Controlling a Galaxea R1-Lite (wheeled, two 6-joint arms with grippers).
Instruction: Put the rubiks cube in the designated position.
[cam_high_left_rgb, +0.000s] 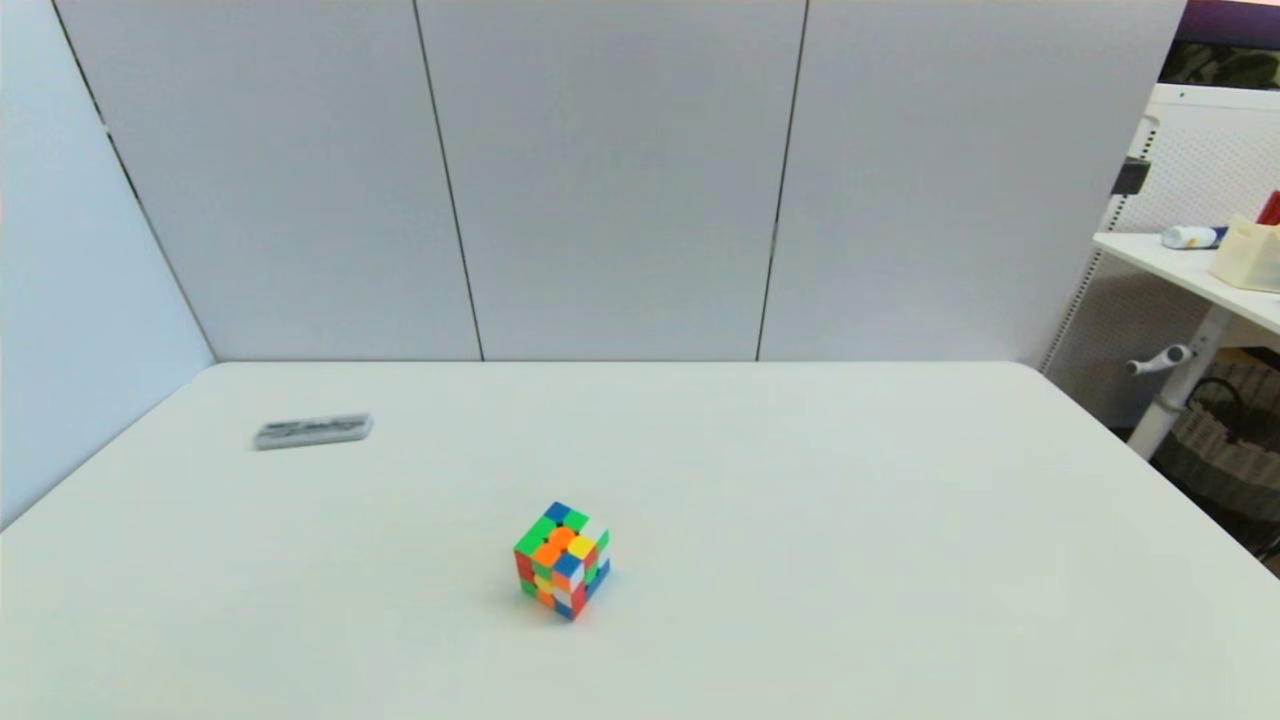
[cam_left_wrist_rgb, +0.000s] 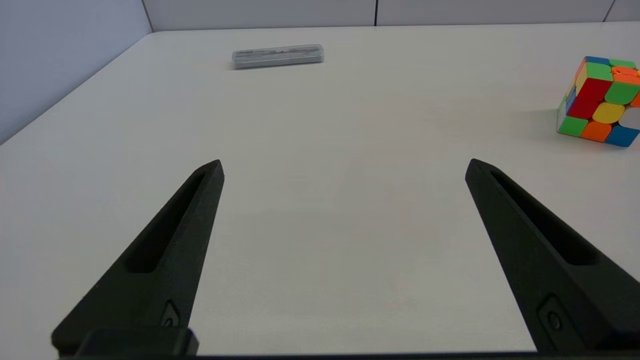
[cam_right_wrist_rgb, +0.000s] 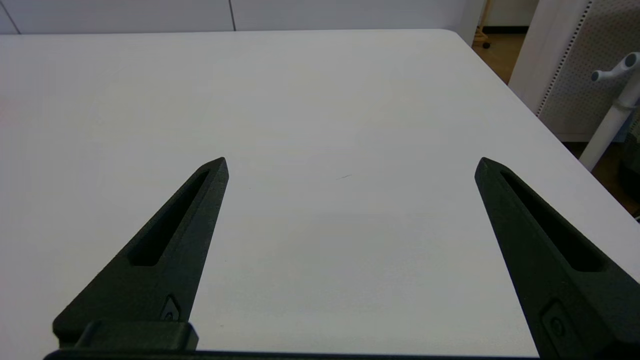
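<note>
The rubiks cube (cam_high_left_rgb: 562, 560) stands on the white table (cam_high_left_rgb: 800, 520) near its front middle, one corner turned toward me. The left wrist view also catches the cube (cam_left_wrist_rgb: 602, 101), off to one side of the fingers. The designated position (cam_high_left_rgb: 313, 431), a thin grey slab with dark markings, lies flat at the table's far left; the same slab (cam_left_wrist_rgb: 278, 56) shows ahead of the left gripper. My left gripper (cam_left_wrist_rgb: 344, 167) is open over bare table, well short of both. My right gripper (cam_right_wrist_rgb: 352, 165) is open too, with nothing between its fingers. Neither arm appears in the head view.
Grey partition panels (cam_high_left_rgb: 610, 180) close off the back and left of the table. Beyond the table's right edge stand a side desk (cam_high_left_rgb: 1190, 265) with small items and a white post with a crank handle (cam_right_wrist_rgb: 612, 75).
</note>
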